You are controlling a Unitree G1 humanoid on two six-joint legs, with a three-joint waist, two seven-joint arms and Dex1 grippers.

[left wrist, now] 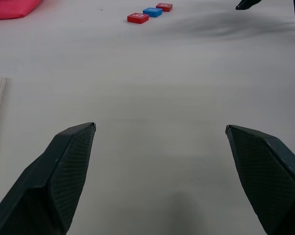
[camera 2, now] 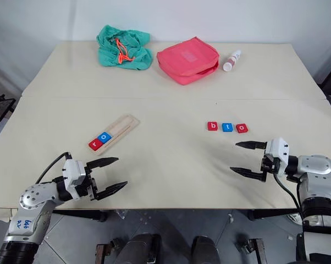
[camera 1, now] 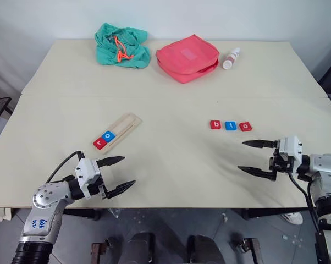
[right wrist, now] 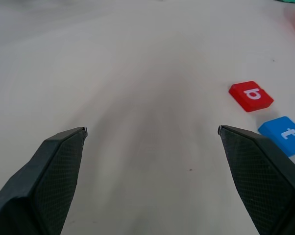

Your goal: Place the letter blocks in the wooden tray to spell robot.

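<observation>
Sitting in the wooden tray [camera 1: 117, 131] at near left: red r [camera 1: 99, 143], blue o [camera 1: 108, 136]. Lying loose at right: red b tile [camera 1: 215, 125], blue t [camera 1: 230, 126], red o [camera 1: 245, 127]. Left gripper [camera 1: 117, 175] and right gripper [camera 1: 258, 158] gaping wide, holding nothing. Probably light, rigid, slick; pinching opposite edges.

Bottle [camera 1: 231, 58] label too small

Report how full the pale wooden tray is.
Partly full: the pale wooden tray holds a red r tile and a blue o tile at one end; the rest is bare.
</observation>
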